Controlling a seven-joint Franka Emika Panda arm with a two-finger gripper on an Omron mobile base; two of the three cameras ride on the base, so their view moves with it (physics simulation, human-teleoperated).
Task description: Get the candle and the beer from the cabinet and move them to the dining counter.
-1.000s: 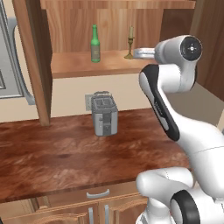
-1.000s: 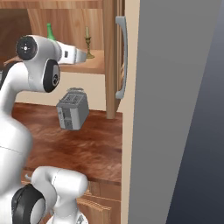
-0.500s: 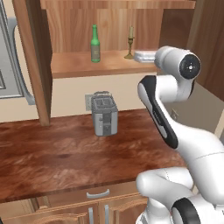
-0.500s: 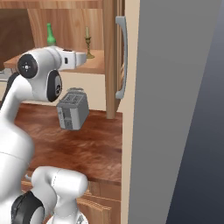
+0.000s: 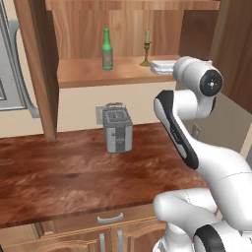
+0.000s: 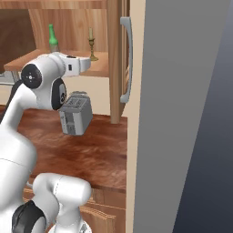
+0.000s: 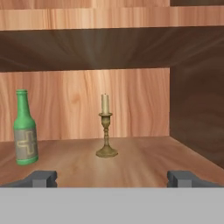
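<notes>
We judge the short cream candle on its slim brass holder light, stiff and tippy, best pinched low on the stem above its round base. It stands upright on the open brown wooden cabinet's shelf, the slim green glass bottle well apart beside it. Our gripper is spread wide and empty, facing the candle. The smooth shelf leaves room either side.

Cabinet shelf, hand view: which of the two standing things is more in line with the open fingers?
The candle in its brass holder: it stands about midway between the fingers. The green beer stands off to the left.
</notes>
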